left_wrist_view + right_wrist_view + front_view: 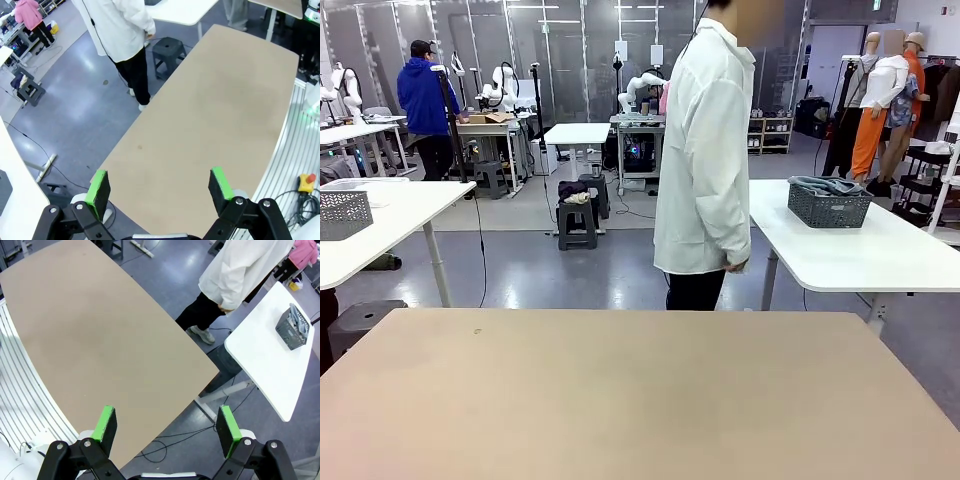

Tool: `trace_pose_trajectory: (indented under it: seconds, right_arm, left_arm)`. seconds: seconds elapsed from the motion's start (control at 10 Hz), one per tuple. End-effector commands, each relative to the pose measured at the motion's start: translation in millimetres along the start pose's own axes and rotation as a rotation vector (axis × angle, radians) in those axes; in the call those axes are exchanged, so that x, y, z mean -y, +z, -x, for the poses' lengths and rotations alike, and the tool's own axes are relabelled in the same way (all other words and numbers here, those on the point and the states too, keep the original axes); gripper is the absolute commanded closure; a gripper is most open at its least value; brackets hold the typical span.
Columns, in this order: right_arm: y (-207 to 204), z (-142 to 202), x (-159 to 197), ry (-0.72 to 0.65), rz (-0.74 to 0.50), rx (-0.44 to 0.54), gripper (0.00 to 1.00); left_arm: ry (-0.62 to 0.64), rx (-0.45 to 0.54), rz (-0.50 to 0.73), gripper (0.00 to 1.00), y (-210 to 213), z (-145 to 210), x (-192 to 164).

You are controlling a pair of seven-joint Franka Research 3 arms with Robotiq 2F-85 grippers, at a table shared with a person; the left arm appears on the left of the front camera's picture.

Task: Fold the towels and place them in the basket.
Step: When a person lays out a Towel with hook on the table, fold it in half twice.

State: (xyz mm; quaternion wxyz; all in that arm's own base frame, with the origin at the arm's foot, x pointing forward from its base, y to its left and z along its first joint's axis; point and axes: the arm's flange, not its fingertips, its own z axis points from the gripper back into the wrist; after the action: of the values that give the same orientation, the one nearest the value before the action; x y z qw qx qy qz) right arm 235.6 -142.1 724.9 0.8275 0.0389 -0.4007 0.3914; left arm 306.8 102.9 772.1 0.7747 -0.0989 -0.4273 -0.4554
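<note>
Both arms hang high over the bare tan worktop (620, 390). The left gripper (159, 187) has its green pads wide apart and holds nothing, and the right gripper (166, 426) is just as wide and just as empty. The person (705, 150) stands at the worktop's far edge, turned toward a white side table (880, 255) off the far right corner. There sits the basket (830, 207), with towels (825, 185) heaped loosely inside. Nothing looks folded, so by appearances the whole job lies ahead: towels out, folded, back in.
</note>
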Motion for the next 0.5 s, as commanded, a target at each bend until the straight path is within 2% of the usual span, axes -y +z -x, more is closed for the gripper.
trace_pose_trajectory:
  seconds: [0.0,0.4]
  right_arm:
    - [-0.7,0.2,0.3,-0.003,0.004,0.003,0.0]
    - [-0.7,0.2,0.3,-0.003,0.004,0.003,0.0]
  left_arm:
    - [-0.014,0.014,0.018,0.0,-0.8,1.5,3.7]
    - [-0.014,0.014,0.018,0.0,-0.8,1.5,3.7]
